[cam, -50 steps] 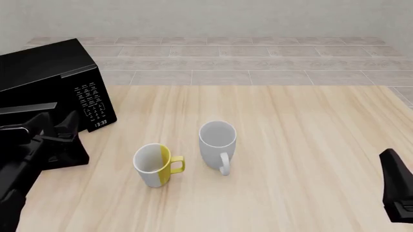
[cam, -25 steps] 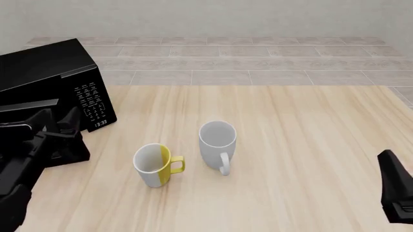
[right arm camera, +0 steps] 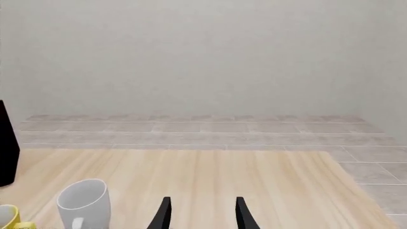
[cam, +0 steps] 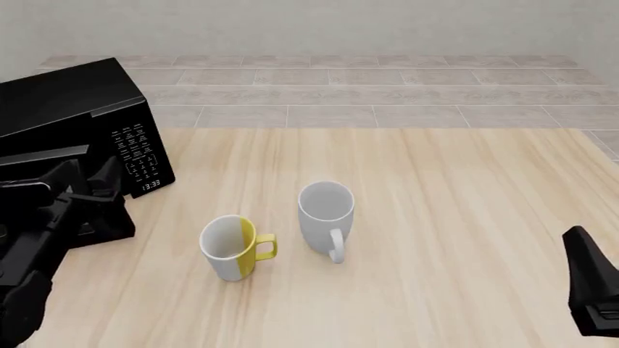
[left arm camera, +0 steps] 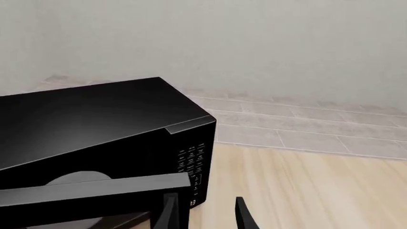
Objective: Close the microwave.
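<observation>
Two mugs are standing upright near the middle of the pale wooden table [cam: 435, 188]: a yellow-and-white mug [cam: 232, 247] and, just beside it on the right, a plain white mug [cam: 326, 210]. Nothing is being seen inside either mug.

The large glossy black microwave [cam: 72, 119] is sitting at the far left of the table, its body being cut off by the left edge of the front view. Its white-marked button panel [cam: 135, 148] and small display [cam: 151, 186] are facing the mugs. In the left wrist view the door [left arm camera: 95, 191] is being shown swung partly out — a grey turntable is partly visible behind it.

The left gripper [cam: 87, 190] is positioned against the door's outer face; its fingers [left arm camera: 245, 217] are being held apart, grasping nothing. Much of it is merging with the black door and is hard to make out.

The right gripper [right arm camera: 202, 214] is being held low at the near right — its fingers are spread, nothing between them.
</observation>
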`<state>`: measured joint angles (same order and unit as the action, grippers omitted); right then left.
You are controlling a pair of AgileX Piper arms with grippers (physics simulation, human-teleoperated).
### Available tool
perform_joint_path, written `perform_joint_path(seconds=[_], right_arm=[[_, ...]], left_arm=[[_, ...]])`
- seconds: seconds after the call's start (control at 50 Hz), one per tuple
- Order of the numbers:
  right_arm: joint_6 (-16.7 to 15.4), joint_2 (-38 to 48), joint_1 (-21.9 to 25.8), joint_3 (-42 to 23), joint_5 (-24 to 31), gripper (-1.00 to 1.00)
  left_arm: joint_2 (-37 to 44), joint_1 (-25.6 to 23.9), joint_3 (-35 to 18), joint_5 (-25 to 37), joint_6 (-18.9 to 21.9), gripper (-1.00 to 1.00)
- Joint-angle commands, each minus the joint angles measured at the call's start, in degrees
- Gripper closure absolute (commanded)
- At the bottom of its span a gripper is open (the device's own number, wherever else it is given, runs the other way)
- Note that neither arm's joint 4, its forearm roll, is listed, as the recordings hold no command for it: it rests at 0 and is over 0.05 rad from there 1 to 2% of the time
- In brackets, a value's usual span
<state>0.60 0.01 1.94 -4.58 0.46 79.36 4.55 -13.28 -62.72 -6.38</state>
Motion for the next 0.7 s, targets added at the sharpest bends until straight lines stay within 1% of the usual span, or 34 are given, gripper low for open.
perform_joint_path(seconds=[0.02,0.28,0.46,0.7], right_arm=[[0.06,0.0,0.14,0.12,-0.15,-1.0],[0.14,0.0,0.23,-0.2,-0.07,-1.0],[0.36,0.0,0.25,-0.1,-0.45,-1.0],[0.71,0.0,-0.07,-0.55,-0.18,-1.0]], left_arm=[[7.07,0.35,0.01,7.11,0.17,-1.0],[8.15,0.83,-0.82,7.39,0.3,-1.0],[11.55,1.4,-1.49,5.53,0.28,-1.0],[11.55,1.62,-2.14,6.39,0.2,-1.0]])
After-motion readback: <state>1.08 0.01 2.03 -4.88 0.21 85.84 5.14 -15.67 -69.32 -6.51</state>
